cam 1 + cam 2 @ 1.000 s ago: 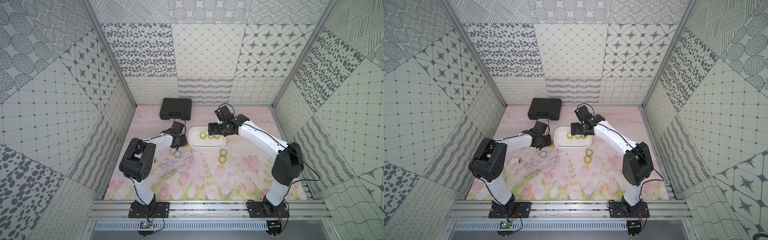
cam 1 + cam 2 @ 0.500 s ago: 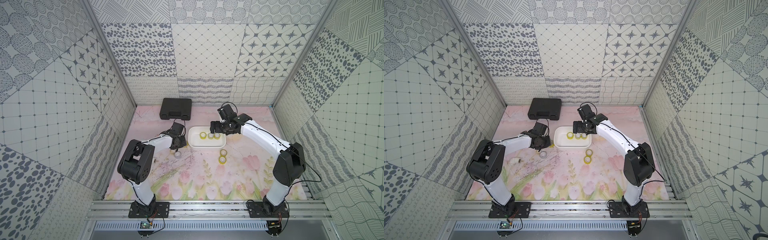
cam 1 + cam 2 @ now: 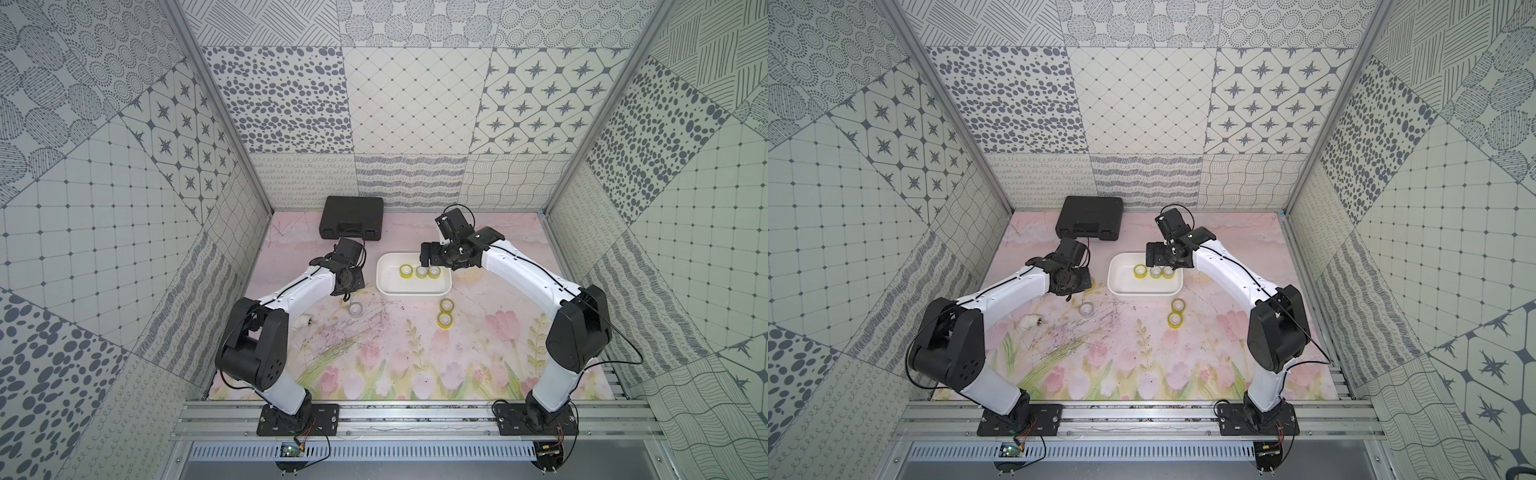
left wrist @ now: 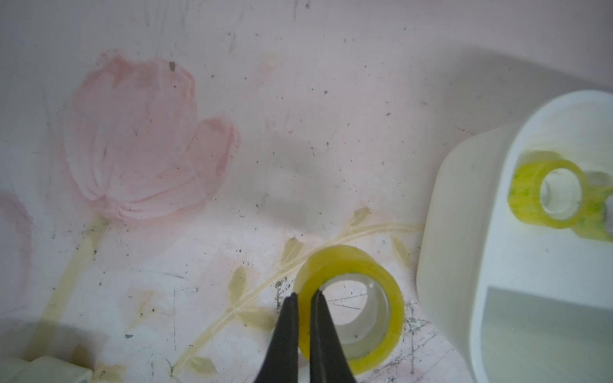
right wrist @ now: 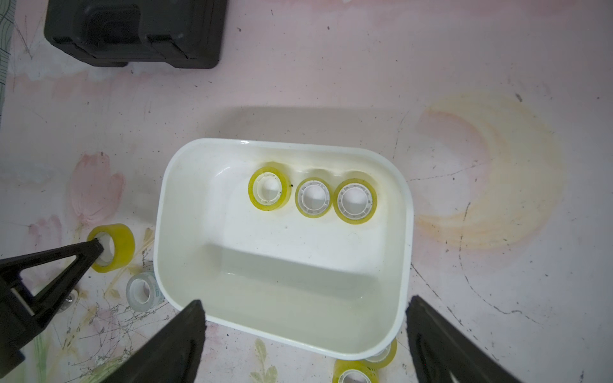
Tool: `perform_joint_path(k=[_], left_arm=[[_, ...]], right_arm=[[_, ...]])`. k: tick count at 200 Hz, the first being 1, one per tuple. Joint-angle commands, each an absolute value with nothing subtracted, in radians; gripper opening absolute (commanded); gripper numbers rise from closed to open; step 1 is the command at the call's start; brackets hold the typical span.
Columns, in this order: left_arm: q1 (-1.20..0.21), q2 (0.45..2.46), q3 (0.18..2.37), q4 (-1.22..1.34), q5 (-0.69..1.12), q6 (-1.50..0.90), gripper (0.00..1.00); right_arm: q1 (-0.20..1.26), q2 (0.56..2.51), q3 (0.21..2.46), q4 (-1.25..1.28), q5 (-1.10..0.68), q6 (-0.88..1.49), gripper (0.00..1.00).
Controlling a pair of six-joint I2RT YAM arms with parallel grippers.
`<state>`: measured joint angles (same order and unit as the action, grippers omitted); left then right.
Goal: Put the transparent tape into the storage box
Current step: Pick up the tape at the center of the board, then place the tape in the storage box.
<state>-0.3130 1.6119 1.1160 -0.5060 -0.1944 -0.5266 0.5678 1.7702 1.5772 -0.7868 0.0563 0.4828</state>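
- The left gripper (image 4: 305, 293) is pinching the wall of the held yellow roll (image 4: 345, 262). One finger is sitting inside the core and the other is pressing the outer face, so the jaws are drawn narrow on it.
- The held yellow roll is sitting outside the storage box (image 4: 431, 232), just beside its left short wall. Whether it is resting on the floral mat (image 3: 374, 365) or raised off it cannot be told.
- The right gripper (image 5: 305, 300) is hanging above the storage box with its jaws spread wide, gripping nothing.
- Three rolls are lying flat in a row inside the storage box, along its far wall.
- Running from the left, they are a boxed yellow roll (image 5: 269, 208), a pale thin roll (image 5: 300, 202) and a second boxed yellow roll (image 5: 371, 202). The last two are touching, and the first is lying slightly apart.
- A greyish-clear roll (image 3: 355, 309) is lying on the mat near the box's near-left corner.
- A farther yellow roll (image 3: 446, 304) and a nearer yellow roll (image 3: 444, 319) are lying just beside each other off the box's near-right corner. The farther one is sitting close against the wall.
- A black hard-shell case (image 3: 352, 216) is lying closed at the back of the mat, apart from the box.
- A small white object (image 3: 305, 321) is lying beside the left arm. What it is cannot be told.
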Motion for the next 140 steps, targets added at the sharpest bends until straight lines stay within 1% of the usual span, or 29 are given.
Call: perform_joint_path(k=[1,19,44,62,91,140], left_arm=[[-0.308,1.557,1.182,-0.558,-0.205,-0.457,0.0],[-0.317,1.551,1.234,-0.544,-0.162,-0.429,0.0],[-0.394,1.581,1.316,-0.514,-0.111,-0.356,0.0],[-0.457,1.642,1.378,-0.503,-0.029,-0.327,0.0],[-0.567,1.76,1.433,-0.465,0.041,-0.284,0.0],[-0.662,1.944,1.507,-0.38,0.127,-0.279,0.0]], right_arm=[[0.554,1.743,1.592,-0.756,0.052,0.472,0.96],[0.539,1.733,1.589,-0.753,0.042,0.477,0.96],[0.508,1.706,1.59,-0.742,0.019,0.489,0.97],[0.49,1.689,1.605,-0.738,0.008,0.49,0.97],[0.469,1.672,1.634,-0.737,0.011,0.485,0.97],[0.448,1.66,1.63,-0.737,0.003,0.487,0.97]])
